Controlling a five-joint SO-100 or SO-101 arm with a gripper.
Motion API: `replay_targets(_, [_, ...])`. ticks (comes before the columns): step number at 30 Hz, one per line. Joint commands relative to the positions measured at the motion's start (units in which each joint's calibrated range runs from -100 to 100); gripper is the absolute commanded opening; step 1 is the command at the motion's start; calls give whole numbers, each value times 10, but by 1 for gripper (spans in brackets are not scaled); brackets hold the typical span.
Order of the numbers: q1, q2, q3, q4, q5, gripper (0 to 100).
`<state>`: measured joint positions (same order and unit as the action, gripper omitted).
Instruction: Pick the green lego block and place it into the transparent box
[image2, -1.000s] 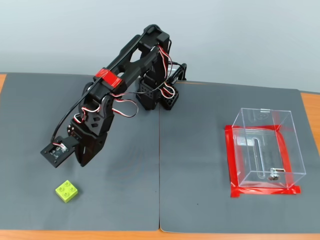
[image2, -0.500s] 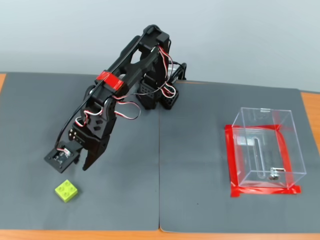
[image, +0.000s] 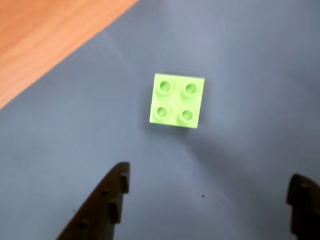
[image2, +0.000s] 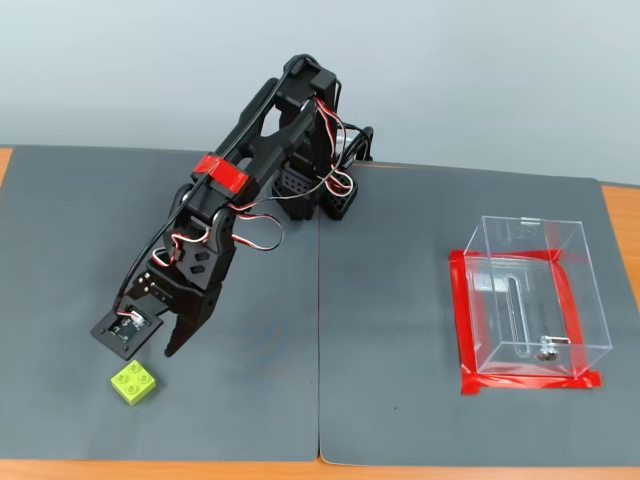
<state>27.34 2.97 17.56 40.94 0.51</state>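
Observation:
The green lego block (image: 177, 100) is a small lime-green square brick with four studs, lying flat on the grey mat. In the fixed view it (image2: 134, 381) sits near the front left of the mat. My gripper (image: 210, 175) is open, its two black fingers spread wide, and it hovers just above and short of the block without touching it. In the fixed view the gripper (image2: 160, 348) points down right behind the block. The transparent box (image2: 566, 300) stands empty on the right of the mat, edged by red tape (image2: 527, 381).
Two grey mats (image2: 390, 400) cover the table, with a seam down the middle. Bare wood shows at the table edges (image: 40, 35). The arm's base (image2: 325, 190) stands at the back centre. The box is far to the right of the block.

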Motion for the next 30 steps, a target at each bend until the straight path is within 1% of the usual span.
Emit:
replay_targets(1, [1,11,-33,-18,-1,35])
replay_targets(8, [5,39,-33,-49,0,35])
replay_targets(12, [2,71,-86,-47,-1,35])
replay_targets(13, [6,109,-131,-46,-1,35])
replay_targets(21, [7,160,-181,-46,-1,35])
replay_targets(30, [6,206,-190,-45,0,35])
